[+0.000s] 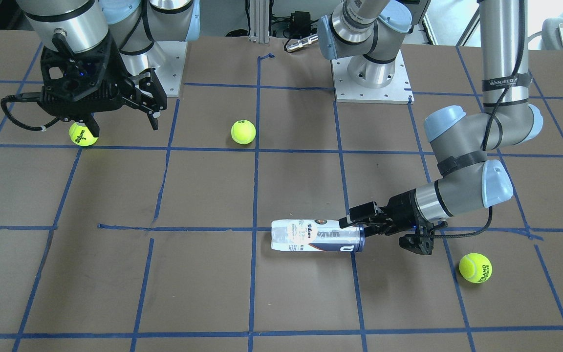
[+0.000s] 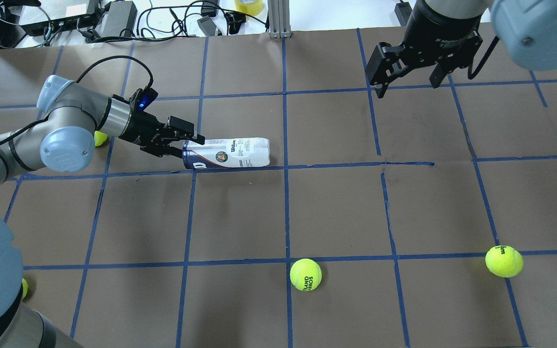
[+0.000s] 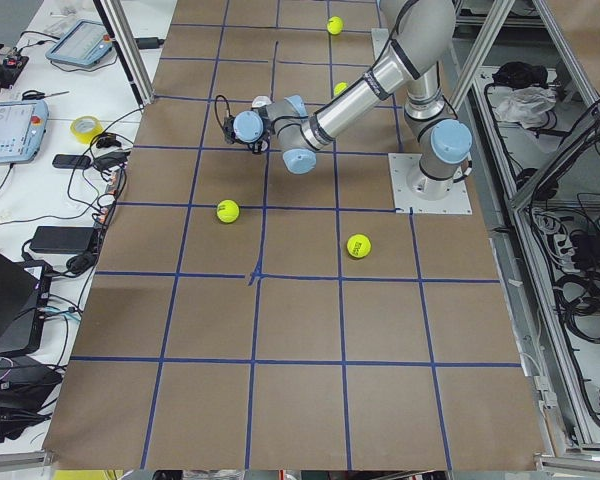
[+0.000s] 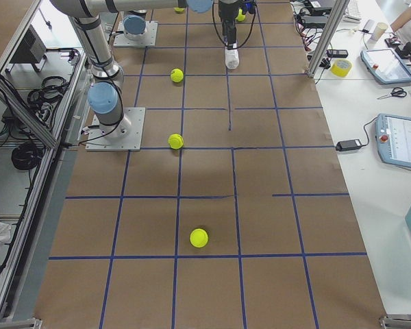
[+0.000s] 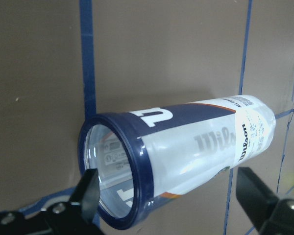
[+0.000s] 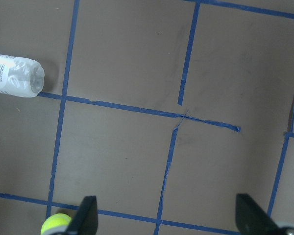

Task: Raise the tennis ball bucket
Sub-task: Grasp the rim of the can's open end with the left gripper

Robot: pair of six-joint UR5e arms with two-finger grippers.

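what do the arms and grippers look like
The left arm and right arm are silver-grey tubes with pale blue joint caps. The left gripper and right gripper are black two-finger units on black wrist mounts. A black cable loops along the left arm, which has a black strap printed WANJEED and a blue light at the wrist.

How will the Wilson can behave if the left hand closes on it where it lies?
Lying on its side, the Wilson can will probably roll if nudged before the open left hand closes. It looks empty through the clear wall, so likely very light. The thin plastic may flex or slip under a hard squeeze.
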